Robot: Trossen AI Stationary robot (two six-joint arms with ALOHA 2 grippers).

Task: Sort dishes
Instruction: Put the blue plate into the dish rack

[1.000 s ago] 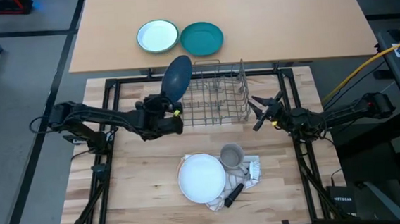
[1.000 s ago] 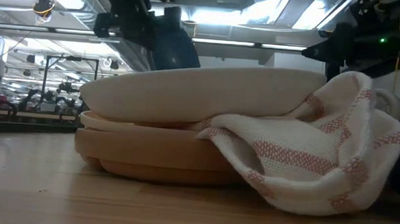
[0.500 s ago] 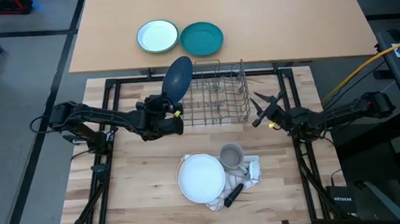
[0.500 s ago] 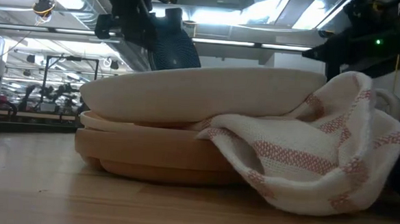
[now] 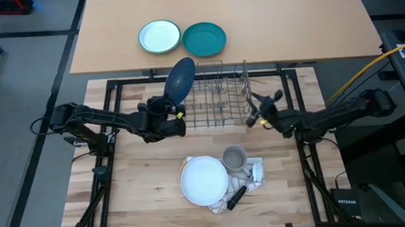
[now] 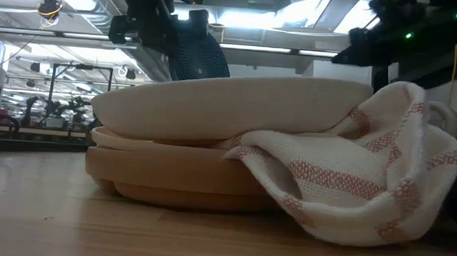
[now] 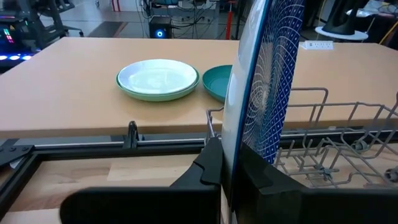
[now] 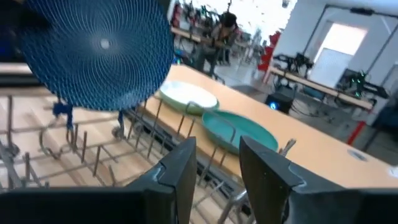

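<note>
My left gripper (image 5: pixel 170 116) is shut on the blue patterned plate (image 5: pixel 180 78), which stands on edge at the left end of the wire dish rack (image 5: pixel 219 94). The left wrist view shows the plate edge-on (image 7: pixel 264 74). My right gripper (image 5: pixel 258 110) is open and empty at the rack's right end, its fingers over the rack's rim (image 8: pixel 93 155). The white plate (image 5: pixel 204 179) lies on the tan-brown plate (image 6: pixel 171 180) near the table's front edge. My left gripper pinches the blue plate's rim (image 7: pixel 239 134) between its two fingers, one on each face. The fingers come from the table's left and near side. The plate stands up and away from the fingers, nearly upright, clear of the table.
A grey mug (image 5: pixel 234 156), a striped towel (image 5: pixel 255 171) and a black-handled brush (image 5: pixel 237 195) lie beside the stacked plates. A white green-rimmed bowl (image 5: pixel 159 37) and a teal plate (image 5: pixel 204 39) sit on the far tan table.
My right gripper has moved toward the table's left, up to the rack's right end, staying open. The left gripper and the blue plate have kept their place.
</note>
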